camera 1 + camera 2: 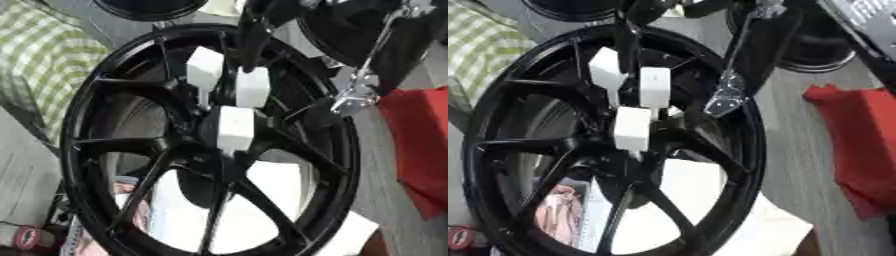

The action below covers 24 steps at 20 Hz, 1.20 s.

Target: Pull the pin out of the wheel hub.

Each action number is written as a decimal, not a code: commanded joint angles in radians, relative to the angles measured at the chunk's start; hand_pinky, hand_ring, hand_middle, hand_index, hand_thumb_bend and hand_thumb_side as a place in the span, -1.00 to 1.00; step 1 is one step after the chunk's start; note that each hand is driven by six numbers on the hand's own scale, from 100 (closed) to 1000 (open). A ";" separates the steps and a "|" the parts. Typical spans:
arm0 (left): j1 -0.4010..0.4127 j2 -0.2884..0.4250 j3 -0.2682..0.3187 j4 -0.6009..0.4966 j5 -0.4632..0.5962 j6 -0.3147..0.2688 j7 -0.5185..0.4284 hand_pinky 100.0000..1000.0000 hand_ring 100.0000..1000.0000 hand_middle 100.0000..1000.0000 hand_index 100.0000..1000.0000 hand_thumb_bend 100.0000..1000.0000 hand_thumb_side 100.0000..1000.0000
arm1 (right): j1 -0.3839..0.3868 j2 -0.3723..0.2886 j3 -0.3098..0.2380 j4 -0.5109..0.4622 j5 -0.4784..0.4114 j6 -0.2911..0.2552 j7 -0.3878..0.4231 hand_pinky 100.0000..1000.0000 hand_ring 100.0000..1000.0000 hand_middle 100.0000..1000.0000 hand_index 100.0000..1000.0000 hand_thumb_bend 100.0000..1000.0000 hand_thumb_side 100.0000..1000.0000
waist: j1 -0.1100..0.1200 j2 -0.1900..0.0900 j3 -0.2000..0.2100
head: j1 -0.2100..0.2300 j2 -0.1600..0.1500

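A green and white checked cloth point(39, 60) is lying at the upper left of the frame. A red cloth point(861, 145) is lying crumpled at the right edge, on the grey surface point(794, 150). Two more dark round shapes (only partly showing) are sitting along the top edge, one at upper left point(149, 7) and one at upper right point(824, 45). White sheets point(754, 235) are showing at the bottom, and something pink point(557, 212) is lying at lower left.

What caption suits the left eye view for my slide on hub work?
Robot hand with dark fingers reaching into the black wheel's hub.
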 commanded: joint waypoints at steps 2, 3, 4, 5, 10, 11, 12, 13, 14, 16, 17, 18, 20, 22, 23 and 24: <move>-0.012 0.026 0.001 -0.013 0.006 -0.001 -0.002 0.39 0.30 0.27 0.55 -1.00 0.70 | -0.025 -0.004 -0.016 0.035 0.082 0.026 -0.010 0.65 0.68 0.43 0.49 0.00 -0.53 | 0.007 -0.032 0.001 | -0.006 -0.003; -0.012 0.025 0.002 -0.013 0.006 -0.001 -0.002 0.39 0.30 0.27 0.55 -1.00 0.70 | -0.024 -0.002 -0.018 0.046 0.112 0.048 -0.027 0.64 0.68 0.43 0.49 -0.02 -0.54 | 0.007 -0.032 0.001 | -0.006 -0.002; -0.012 0.025 0.002 -0.013 0.006 0.000 -0.002 0.39 0.30 0.27 0.55 -1.00 0.70 | -0.023 -0.001 -0.016 0.056 0.137 0.070 -0.045 0.64 0.68 0.43 0.49 0.02 -0.48 | 0.007 -0.032 0.001 | -0.006 -0.002; -0.011 0.024 0.002 -0.013 0.006 0.000 -0.002 0.39 0.30 0.27 0.55 -1.00 0.70 | -0.021 0.000 -0.013 0.063 0.156 0.092 -0.063 0.63 0.67 0.43 0.49 0.05 -0.46 | 0.007 -0.031 0.001 | -0.006 -0.001; -0.012 0.023 0.002 -0.013 0.006 0.000 -0.002 0.39 0.30 0.27 0.55 -1.00 0.70 | -0.012 -0.001 0.000 0.090 0.223 0.238 -0.135 0.61 0.66 0.41 0.49 0.06 -0.45 | 0.006 -0.032 0.000 | 0.000 0.004; -0.012 0.023 0.002 -0.013 0.006 0.000 -0.002 0.39 0.30 0.27 0.55 -1.00 0.70 | -0.010 -0.001 0.002 0.092 0.223 0.268 -0.144 0.61 0.66 0.41 0.49 0.06 -0.46 | 0.005 -0.032 0.000 | 0.002 0.005; -0.012 0.023 0.002 -0.013 0.006 0.001 -0.002 0.39 0.30 0.27 0.55 -1.00 0.70 | -0.007 -0.002 0.003 0.093 0.218 0.298 -0.151 0.62 0.66 0.40 0.49 0.05 -0.46 | 0.005 -0.032 0.000 | 0.004 0.006; -0.012 0.023 0.002 -0.013 0.007 0.001 -0.002 0.39 0.29 0.27 0.55 -1.00 0.70 | -0.004 -0.003 0.004 0.092 0.211 0.328 -0.159 0.62 0.66 0.40 0.49 0.05 -0.46 | 0.004 -0.032 -0.001 | 0.006 0.006; -0.012 0.022 0.003 -0.013 0.007 0.001 -0.001 0.39 0.29 0.27 0.55 -1.00 0.70 | -0.001 -0.005 0.004 0.091 0.202 0.359 -0.165 0.62 0.66 0.40 0.49 0.06 -0.46 | 0.003 -0.033 -0.001 | 0.007 0.007; -0.012 0.022 0.003 -0.014 0.007 0.001 -0.001 0.39 0.29 0.27 0.55 -1.00 0.70 | 0.004 -0.009 0.007 0.087 0.179 0.418 -0.175 0.63 0.65 0.39 0.50 0.06 -0.47 | 0.001 -0.033 -0.001 | 0.011 0.009; -0.012 0.022 0.003 -0.014 0.007 0.001 -0.001 0.39 0.29 0.27 0.55 -1.00 0.70 | 0.007 -0.011 0.009 0.084 0.166 0.445 -0.179 0.63 0.65 0.39 0.50 0.06 -0.47 | 0.000 -0.034 -0.001 | 0.014 0.010; -0.013 0.022 0.003 -0.014 0.007 0.001 -0.001 0.39 0.29 0.27 0.55 -1.00 0.70 | 0.009 -0.013 0.012 0.080 0.151 0.469 -0.182 0.63 0.65 0.38 0.50 0.06 -0.46 | 0.000 -0.034 -0.001 | 0.015 0.010; -0.014 0.023 0.003 -0.014 0.008 0.001 0.000 0.39 0.29 0.27 0.55 -1.00 0.70 | 0.014 -0.016 0.019 0.073 0.115 0.516 -0.187 0.64 0.64 0.37 0.50 0.08 -0.46 | -0.002 -0.035 -0.002 | 0.017 0.014; -0.015 0.023 0.004 -0.014 0.009 0.001 0.000 0.39 0.29 0.27 0.55 -1.00 0.70 | 0.016 -0.018 0.024 0.061 0.077 0.561 -0.198 0.63 0.63 0.36 0.51 0.10 -0.45 | -0.003 -0.036 -0.002 | 0.019 0.018; -0.016 0.023 0.004 -0.014 0.010 0.002 0.001 0.39 0.29 0.27 0.55 -1.00 0.70 | 0.017 -0.018 0.026 0.052 0.059 0.582 -0.204 0.63 0.62 0.36 0.51 0.12 -0.44 | -0.003 -0.036 -0.003 | 0.020 0.020; -0.016 0.023 0.004 -0.013 0.010 0.002 0.001 0.39 0.29 0.27 0.55 -1.00 0.70 | 0.019 -0.019 0.027 0.043 0.042 0.602 -0.208 0.63 0.62 0.36 0.52 0.14 -0.42 | -0.004 -0.037 -0.003 | 0.020 0.022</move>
